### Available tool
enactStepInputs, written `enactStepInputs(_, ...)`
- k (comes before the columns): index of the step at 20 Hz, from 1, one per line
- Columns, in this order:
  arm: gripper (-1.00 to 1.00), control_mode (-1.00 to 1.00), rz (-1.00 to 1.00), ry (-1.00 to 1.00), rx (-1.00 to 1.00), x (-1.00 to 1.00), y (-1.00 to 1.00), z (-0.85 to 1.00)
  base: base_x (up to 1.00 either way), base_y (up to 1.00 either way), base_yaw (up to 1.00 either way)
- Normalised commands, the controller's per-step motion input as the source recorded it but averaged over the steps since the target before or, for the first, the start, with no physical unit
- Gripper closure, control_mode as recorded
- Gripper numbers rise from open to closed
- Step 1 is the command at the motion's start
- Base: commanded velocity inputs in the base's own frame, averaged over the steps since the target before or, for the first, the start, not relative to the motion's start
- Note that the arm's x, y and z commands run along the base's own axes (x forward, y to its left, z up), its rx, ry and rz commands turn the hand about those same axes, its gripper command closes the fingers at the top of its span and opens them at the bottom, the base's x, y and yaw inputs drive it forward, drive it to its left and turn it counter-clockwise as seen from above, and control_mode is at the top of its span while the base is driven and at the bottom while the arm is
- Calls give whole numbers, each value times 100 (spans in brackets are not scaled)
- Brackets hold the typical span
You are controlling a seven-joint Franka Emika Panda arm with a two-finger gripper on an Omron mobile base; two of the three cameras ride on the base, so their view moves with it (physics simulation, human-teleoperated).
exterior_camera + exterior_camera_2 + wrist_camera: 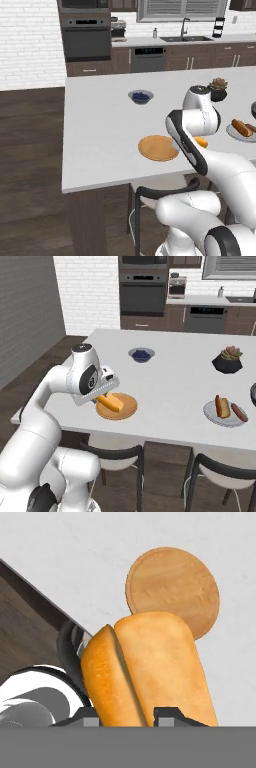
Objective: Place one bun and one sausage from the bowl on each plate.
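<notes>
My gripper [101,397] is shut on a golden-tan bun [110,402], holding it up high, still short of the orange-tan wooden plate [125,409]. In the hand view the split bun [150,672] sits between the fingertips [170,716], with the bare plate [172,589] beyond its end. In the left base view the bun [201,142] peeks out behind the arm, beside the plate [158,148]. The light grey plate [225,417] to the right carries a bun [222,406] and a sausage [239,412]. The dark bowl's rim [253,393] shows at the right edge.
A small bowl of blue berries [141,354] and a black plant pot [227,362] stand farther back on the white counter [175,376]. Dark chairs [117,453] sit under the counter's near edge. Ovens and a sink line the back wall.
</notes>
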Motion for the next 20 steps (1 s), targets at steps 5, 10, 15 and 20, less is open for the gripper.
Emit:
enactStepInputs(5, 100, 100, 0, 0, 0, 0, 0, 0, 81, 58, -2)
enactStepInputs(10, 100, -100, 0, 0, 0, 2, 0, 0, 23, 11, -1)
enactStepInputs(15, 100, -100, 0, 0, 8, 64, 3, -23, 0, 0, 0)
enactStepInputs(20, 100, -100, -17, 24, 29, 90, 0, -8, 0, 0, 0)
